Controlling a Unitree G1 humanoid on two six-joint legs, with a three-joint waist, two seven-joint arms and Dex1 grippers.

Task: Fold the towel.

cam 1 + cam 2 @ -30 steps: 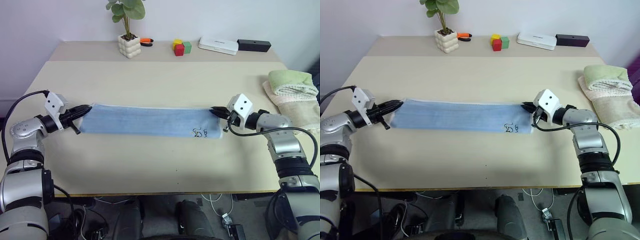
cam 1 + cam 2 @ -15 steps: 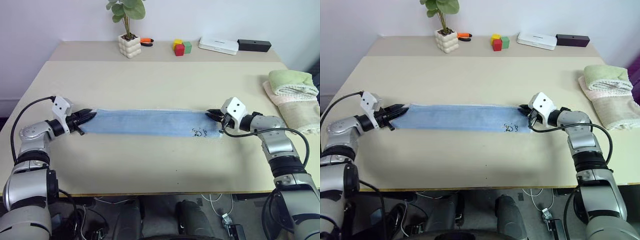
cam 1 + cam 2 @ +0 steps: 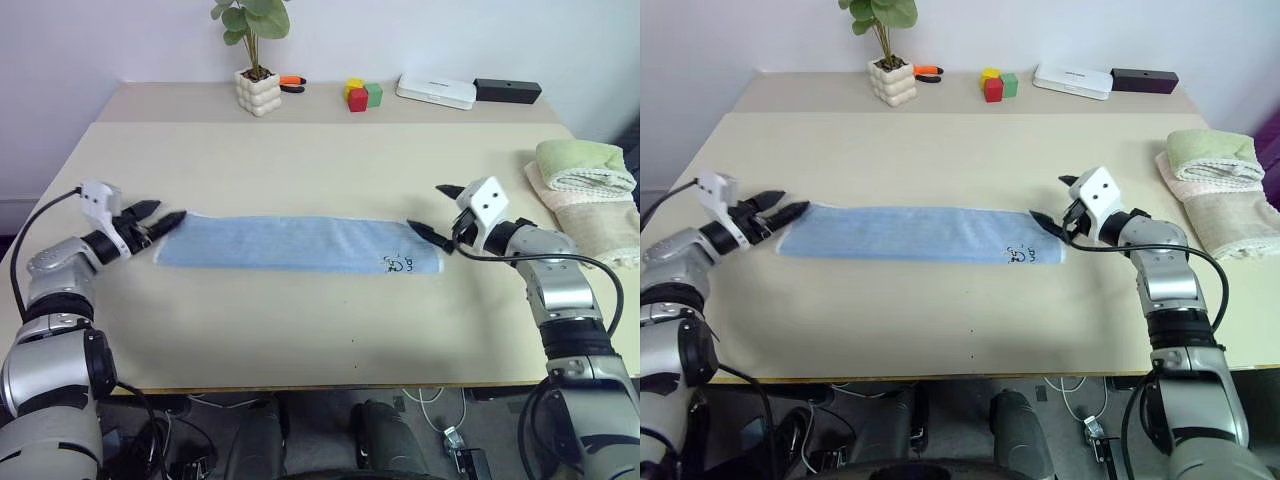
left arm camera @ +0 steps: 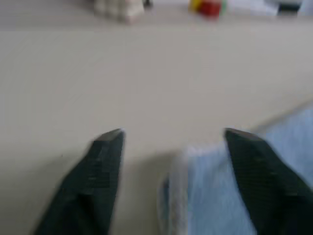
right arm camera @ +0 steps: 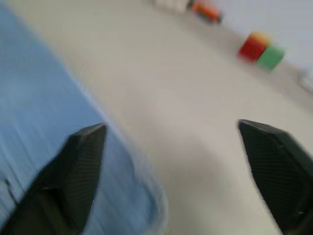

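The towel (image 3: 296, 243) lies flat on the table (image 3: 330, 160), folded into a long narrow blue strip running side to side across the middle, with a small dark marking near its right end. At its left end sits the left hand (image 3: 160, 214), fingers spread, gripping nothing, one fingertip just at the cloth's edge. Over at the right end, the right hand (image 3: 433, 212) is spread wide too, lower finger (image 3: 420, 231) resting at the towel's corner, upper one lifted clear. Folded green and beige towels (image 3: 585, 185) sit stacked at the table's right edge.
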